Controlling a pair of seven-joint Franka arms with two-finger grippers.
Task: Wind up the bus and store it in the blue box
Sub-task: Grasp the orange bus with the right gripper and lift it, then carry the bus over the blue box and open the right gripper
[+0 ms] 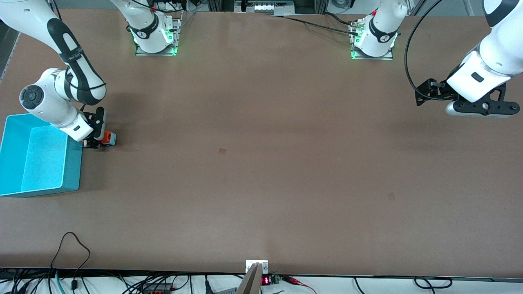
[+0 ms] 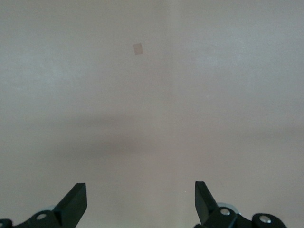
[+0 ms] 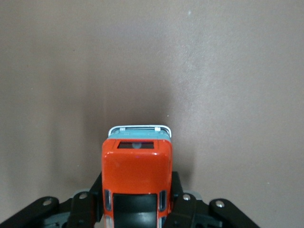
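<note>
The small orange-red bus (image 1: 107, 139) sits low at the table beside the blue box (image 1: 24, 157), at the right arm's end. My right gripper (image 1: 98, 138) is shut on the bus; in the right wrist view the bus (image 3: 137, 178) fills the space between the black fingers (image 3: 183, 204), its grey-white end pointing away from the wrist. The blue box is open-topped and looks empty. My left gripper (image 1: 480, 108) hangs open and empty over bare table at the left arm's end; its wrist view shows the two spread fingertips (image 2: 76, 202) above bare table.
A small dark square mark (image 1: 222, 151) lies near the table's middle, another (image 1: 391, 196) toward the left arm's end. Cables run along the table edge nearest the front camera. The right arm's forearm (image 1: 57, 106) hangs over the box's corner.
</note>
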